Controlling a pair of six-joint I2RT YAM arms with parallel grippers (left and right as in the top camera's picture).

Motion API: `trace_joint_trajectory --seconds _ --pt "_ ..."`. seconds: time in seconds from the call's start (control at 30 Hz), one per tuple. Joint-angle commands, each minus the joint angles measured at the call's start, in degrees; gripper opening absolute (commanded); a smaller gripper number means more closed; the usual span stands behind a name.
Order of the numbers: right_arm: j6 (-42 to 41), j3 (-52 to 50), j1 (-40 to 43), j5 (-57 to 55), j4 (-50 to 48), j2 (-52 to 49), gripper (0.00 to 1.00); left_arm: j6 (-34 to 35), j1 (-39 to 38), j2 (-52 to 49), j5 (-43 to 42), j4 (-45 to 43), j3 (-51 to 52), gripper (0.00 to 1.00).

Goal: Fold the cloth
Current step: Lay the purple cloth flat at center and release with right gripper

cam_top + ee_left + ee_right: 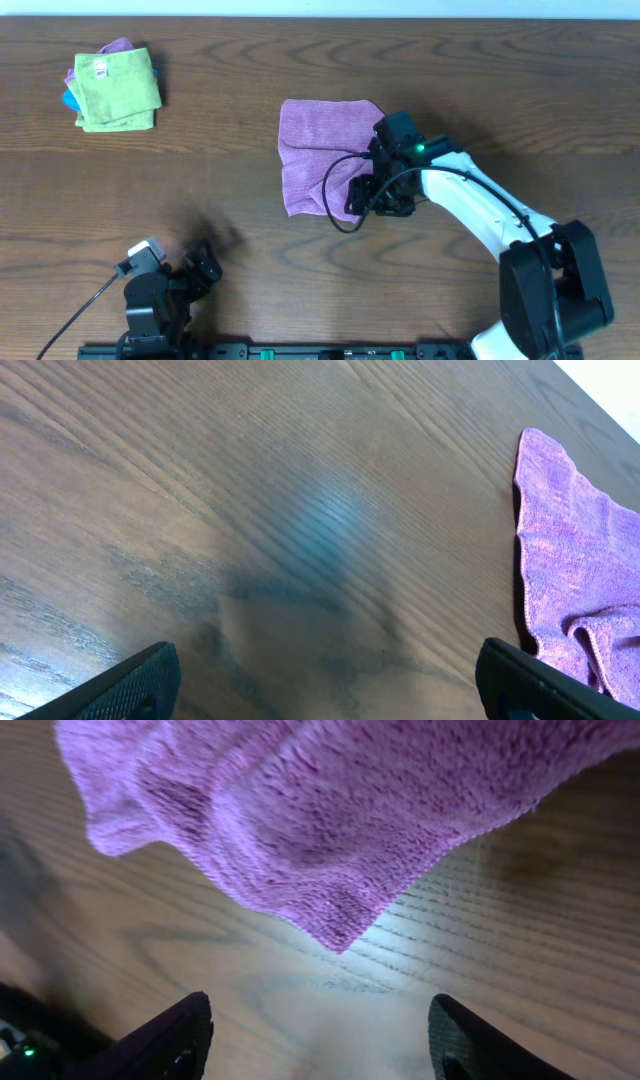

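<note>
The purple cloth point(320, 150) lies on the table's middle, roughly folded, with a rumpled lower edge. It shows at the right edge of the left wrist view point(580, 580) and fills the top of the right wrist view point(330, 810), one corner pointing down. My right gripper point(372, 195) is open and empty, at the cloth's lower right corner, just off the fabric point(320, 1040). My left gripper point(200, 265) is open and empty near the front edge, well left of the cloth point(320, 685).
A lime-green folded cloth with a white tag point(118, 88) lies at the back left on top of blue and purple cloths. The wooden table point(500, 90) spans the view. The right arm's cable loops over the cloth's lower right part.
</note>
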State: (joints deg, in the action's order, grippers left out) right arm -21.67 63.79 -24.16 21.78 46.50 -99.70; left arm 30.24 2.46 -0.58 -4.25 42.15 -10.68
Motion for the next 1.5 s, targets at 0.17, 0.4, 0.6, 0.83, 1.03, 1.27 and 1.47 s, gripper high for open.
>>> trace_joint_trajectory --seconds 0.17,0.4,0.6,0.83,1.03,1.27,1.47 --pt "-0.9 -2.2 0.2 -0.6 -3.6 -0.9 0.69 0.6 -0.2 0.4 0.4 0.0 0.5 0.95" --pt "-1.6 -2.6 0.1 -0.5 -7.3 -3.7 0.68 0.7 -0.2 0.4 0.4 0.0 0.5 0.95" --pt "-1.9 -2.6 0.1 -0.4 -8.9 -5.8 0.68 0.7 -0.2 0.4 0.4 0.0 0.5 0.95" --pt "-2.3 -2.6 0.1 -0.4 -11.5 -6.5 0.68 0.7 -0.2 0.4 0.4 0.0 0.5 0.95" --pt "-3.2 -2.6 0.0 -0.3 -13.1 -8.4 0.64 0.6 -0.2 0.4 0.4 0.0 0.5 0.95" --pt "-3.1 -2.6 -0.7 0.2 -14.2 -11.3 0.36 0.7 -0.2 0.4 0.4 0.0 0.5 0.96" --pt "-3.1 -2.3 0.2 -1.9 -12.7 -10.6 0.01 0.7 -0.2 0.4 0.4 0.0 0.5 0.95"
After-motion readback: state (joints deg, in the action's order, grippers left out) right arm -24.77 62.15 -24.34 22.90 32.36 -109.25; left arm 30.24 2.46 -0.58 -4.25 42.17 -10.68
